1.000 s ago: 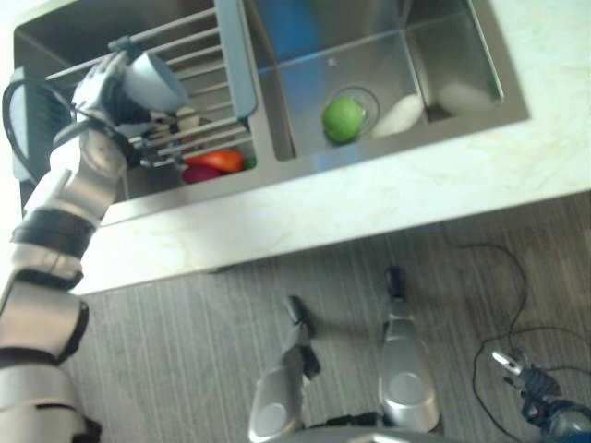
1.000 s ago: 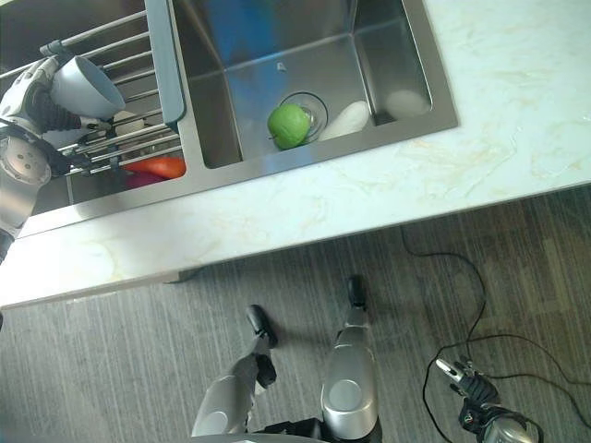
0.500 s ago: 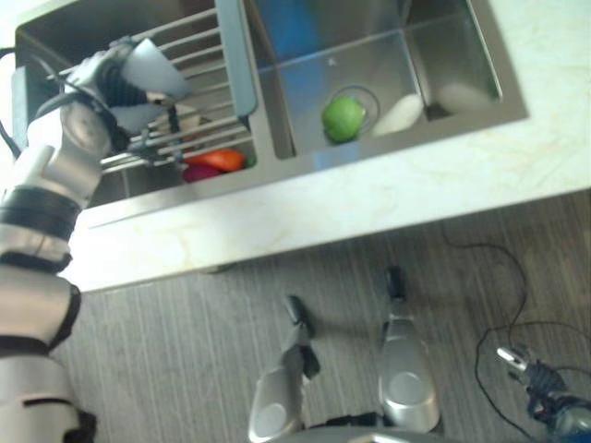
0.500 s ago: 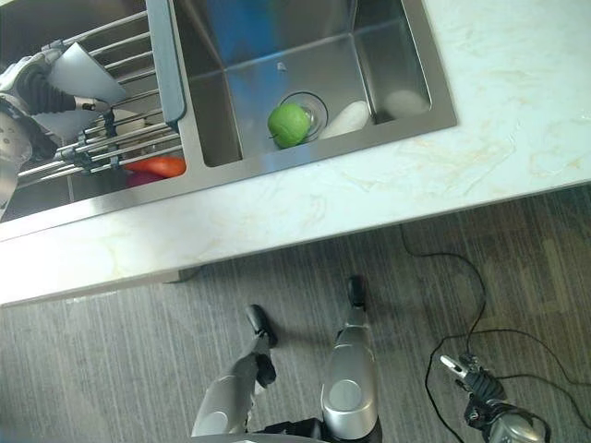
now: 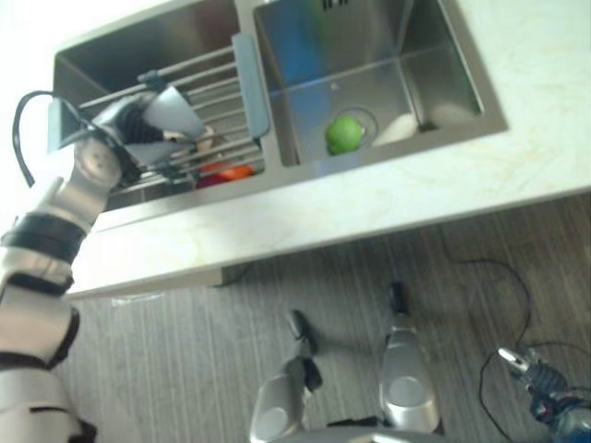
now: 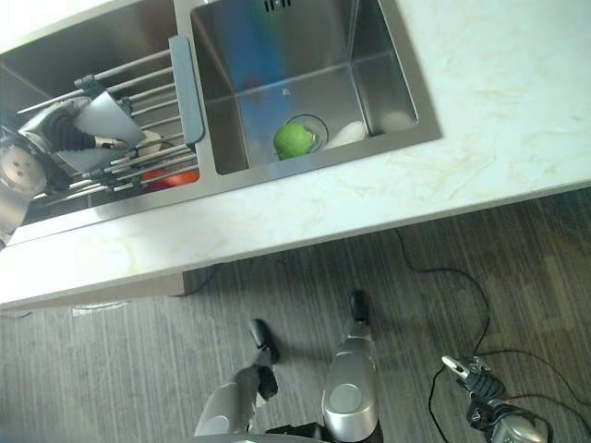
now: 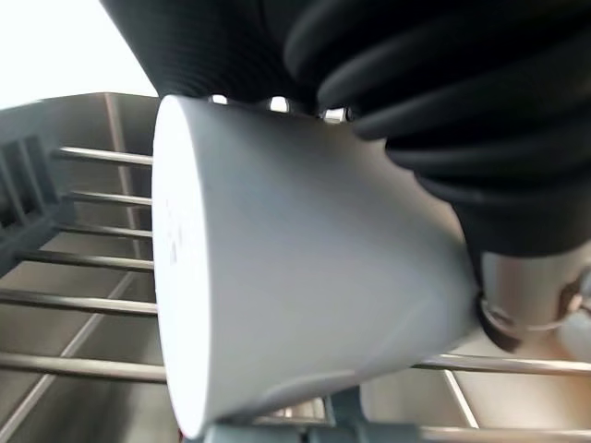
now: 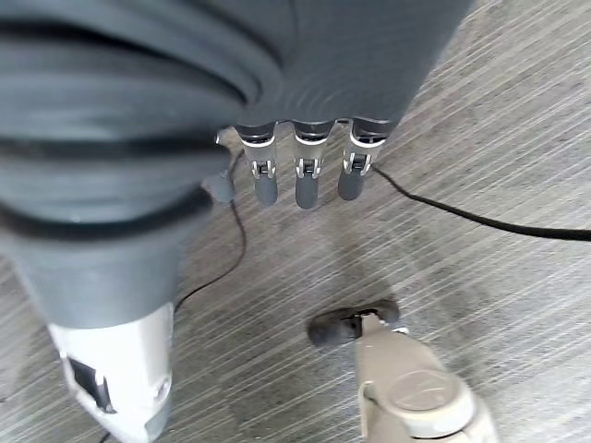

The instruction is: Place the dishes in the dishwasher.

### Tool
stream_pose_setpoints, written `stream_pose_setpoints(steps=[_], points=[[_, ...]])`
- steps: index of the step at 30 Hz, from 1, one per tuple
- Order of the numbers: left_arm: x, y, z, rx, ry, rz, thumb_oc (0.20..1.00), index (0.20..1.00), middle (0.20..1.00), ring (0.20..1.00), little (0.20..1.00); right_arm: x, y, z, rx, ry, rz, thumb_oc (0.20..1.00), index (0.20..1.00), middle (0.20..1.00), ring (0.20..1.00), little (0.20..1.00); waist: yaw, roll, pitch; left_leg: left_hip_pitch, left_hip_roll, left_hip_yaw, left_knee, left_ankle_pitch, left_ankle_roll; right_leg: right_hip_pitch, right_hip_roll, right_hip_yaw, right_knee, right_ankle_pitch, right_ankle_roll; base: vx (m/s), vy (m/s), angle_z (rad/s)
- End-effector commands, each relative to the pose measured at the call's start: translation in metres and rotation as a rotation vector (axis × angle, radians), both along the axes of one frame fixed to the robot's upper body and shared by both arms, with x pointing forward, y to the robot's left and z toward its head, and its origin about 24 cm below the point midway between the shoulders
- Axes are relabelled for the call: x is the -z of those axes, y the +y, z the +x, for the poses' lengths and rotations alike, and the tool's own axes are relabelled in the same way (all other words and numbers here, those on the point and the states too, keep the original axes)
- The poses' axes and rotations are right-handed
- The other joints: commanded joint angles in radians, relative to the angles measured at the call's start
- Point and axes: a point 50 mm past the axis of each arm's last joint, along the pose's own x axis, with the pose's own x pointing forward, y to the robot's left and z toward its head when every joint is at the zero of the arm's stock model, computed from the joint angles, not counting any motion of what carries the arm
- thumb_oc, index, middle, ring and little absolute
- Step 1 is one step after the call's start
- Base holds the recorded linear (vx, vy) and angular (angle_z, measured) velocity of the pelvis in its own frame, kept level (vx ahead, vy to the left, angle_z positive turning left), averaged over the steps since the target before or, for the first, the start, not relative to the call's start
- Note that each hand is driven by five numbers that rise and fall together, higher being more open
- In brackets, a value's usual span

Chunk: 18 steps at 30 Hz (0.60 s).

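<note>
Nearest of all, low on the right over the grey striped floor (image 6: pixel 138 369), the right hand (image 8: pixel 297 171) hangs idle; its wrist view shows the fingers (image 8: pixel 305 185) straight and relaxed with nothing in them.

Beyond the floor runs the pale marbled countertop (image 6: pixel 388 198), and set into it a steel double sink (image 5: pixel 277 166). In the right basin (image 6: pixel 305 92), near the drain, lies a green apple (image 6: pixel 294 140), with a white rounded object (image 6: pixel 349 135) just beside it to the right and its pale reflection (image 6: pixel 399 121) further right in the basin wall (what this object is cannot be told).

Across the left basin (image 5: pixel 111 65) sits a rack of steel rods with a grey end bar (image 5: pixel 251 85) along its right edge. Under the rods at the near side show something orange-red (image 5: pixel 228 173) and something dark red beside it, with a pale item (image 5: pixel 205 141) a little farther in.

The left hand (image 5: pixel 129 125) is over this rack, closed around a light grey cup (image 7: pixel 305 286). The cup lies tipped on its side, its flat base towards the right, and its lower wall rests against or just above the rods (image 7: pixel 102 300) (contact cannot be told for sure). In the wrist view the dark ribbed cover lies over the top of the cup.
</note>
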Motion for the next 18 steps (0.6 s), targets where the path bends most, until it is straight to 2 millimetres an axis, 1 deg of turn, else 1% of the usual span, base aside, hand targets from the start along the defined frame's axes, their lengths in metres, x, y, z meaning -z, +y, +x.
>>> stream_pose_setpoints(steps=[1, 2, 3, 5, 7, 10, 11, 14, 15, 16, 18], points=[[-0.042, 0.018, -0.016, -0.064, -0.247, 0.076, 0.2, 0.2, 0.2, 0.2, 0.2, 0.002, -0.001, -0.019, 0.047, -0.001, 0.006, 1.0, 1.0, 1.0, 1.0, 1.0, 0.001, -0.032, -0.045, -0.046, 0.118, -0.008, 0.16, -0.125, -0.063, -0.056, -0.056, -0.02, 0.084, -0.103, 0.035, 0.0, -0.052, 0.08], [-0.045, 0.016, -0.017, -0.059, -0.277, 0.099, 0.2, 0.2, 0.2, 0.2, 0.2, 0.003, 0.0, -0.02, 0.047, 0.003, 0.008, 1.0, 1.0, 1.0, 1.0, 1.0, 0.002, -0.032, -0.05, -0.041, 0.118, -0.008, 0.157, -0.124, -0.063, -0.047, -0.054, -0.025, 0.082, -0.105, 0.034, 0.01, -0.044, 0.1], [-0.054, 0.014, -0.021, -0.057, -0.326, 0.134, 0.2, 0.2, 0.2, 0.2, 0.2, 0.006, 0.002, -0.022, 0.05, 0.017, 0.014, 1.0, 1.0, 1.0, 1.0, 1.0, 0.007, -0.03, -0.065, -0.025, 0.118, -0.008, 0.145, -0.121, -0.065, -0.024, -0.051, -0.035, 0.072, -0.11, 0.033, 0.02, -0.047, 0.11], [-0.063, 0.01, -0.028, -0.05, -0.397, 0.198, 0.2, 0.2, 0.2, 0.2, 0.2, 0.009, 0.006, -0.026, 0.056, 0.039, 0.025, 1.0, 1.0, 1.0, 1.0, 1.0, 0.014, -0.026, -0.086, -0.002, 0.117, -0.008, 0.13, -0.118, -0.066, 0.01, -0.045, -0.049, 0.061, -0.119, 0.031, 0.03, -0.053, 0.07], [-0.068, 0.007, -0.032, -0.04, -0.434, 0.229, 0.2, 0.2, 0.2, 0.2, 0.2, 0.012, 0.007, -0.03, 0.069, 0.055, 0.033, 1.0, 1.0, 1.0, 1.0, 1.0, 0.019, -0.021, -0.104, 0.012, 0.116, -0.008, 0.122, -0.115, -0.067, 0.031, -0.042, -0.058, 0.052, -0.122, 0.029, 0.01, -0.018, 0.0], [-0.075, 0.001, -0.041, -0.014, -0.498, 0.301, 0.2, 0.2, 0.2, 0.2, 0.2, 0.016, 0.008, -0.038, 0.085, 0.088, 0.038, 1.0, 1.0, 1.0, 1.0, 1.0, 0.026, -0.012, -0.134, 0.052, 0.115, -0.005, 0.105, -0.114, -0.069, 0.079, -0.038, -0.077, 0.042, -0.134, 0.029, 0.01, -0.02, 0.04], [-0.082, -0.003, -0.046, 0.0, -0.548, 0.344, 0.2, 0.2, 0.2, 0.2, 0.2, 0.02, 0.01, -0.045, 0.094, 0.121, 0.038, 1.0, 1.0, 1.0, 1.0, 1.0, 0.031, -0.009, -0.16, 0.072, 0.116, -0.003, 0.1, -0.114, -0.07, 0.106, -0.034, -0.091, 0.039, -0.143, 0.025, 0.0, -0.072, 0.08], [-0.087, -0.008, -0.051, 0.011, -0.592, 0.331, 0.2, 0.2, 0.2, 0.2, 0.2, 0.028, 0.014, -0.056, 0.114, 0.178, 0.045, 1.0, 1.0, 1.0, 1.0, 1.0, 0.043, -0.007, -0.194, 0.098, 0.116, -0.006, 0.091, -0.115, -0.069, 0.14, -0.026, -0.106, 0.036, -0.152, 0.02, -0.03, -0.129, 0.04], [-0.089, -0.012, -0.054, 0.028, -0.621, 0.304, 0.2, 0.2, 0.2, 0.2, 0.2, 0.031, 0.018, -0.06, 0.061, 0.216, 0.019, 1.0, 1.0, 1.0, 1.0, 1.0, 0.054, -0.008, -0.215, 0.113, 0.114, -0.015, 0.087, -0.116, -0.067, 0.161, -0.02, -0.112, 0.031, -0.156, 0.015, -0.04, -0.192, 0.04], [-0.09, -0.013, -0.056, 0.033, -0.632, 0.287, 0.2, 0.2, 0.2, 0.2, 0.2, 0.033, 0.021, -0.06, 0.017, 0.226, 0.003, 1.0, 1.0, 1.0, 1.0, 1.0, 0.061, -0.008, -0.226, 0.12, 0.112, -0.024, 0.085, -0.118, -0.066, 0.171, -0.014, -0.111, 0.031, -0.162, 0.01, -0.05, -0.223, 0.08], [-0.088, -0.012, -0.06, 0.034, -0.634, 0.244, 0.2, 0.2, 0.2, 0.2, 0.2, 0.036, 0.032, -0.055, -0.079, 0.232, -0.001, 1.0, 1.0, 1.0, 1.0, 1.0, 0.073, -0.013, -0.242, 0.132, 0.109, -0.044, 0.083, -0.124, -0.065, 0.188, 0.001, -0.104, 0.033, -0.178, 0.0, -0.11, -0.261, 0.15]])
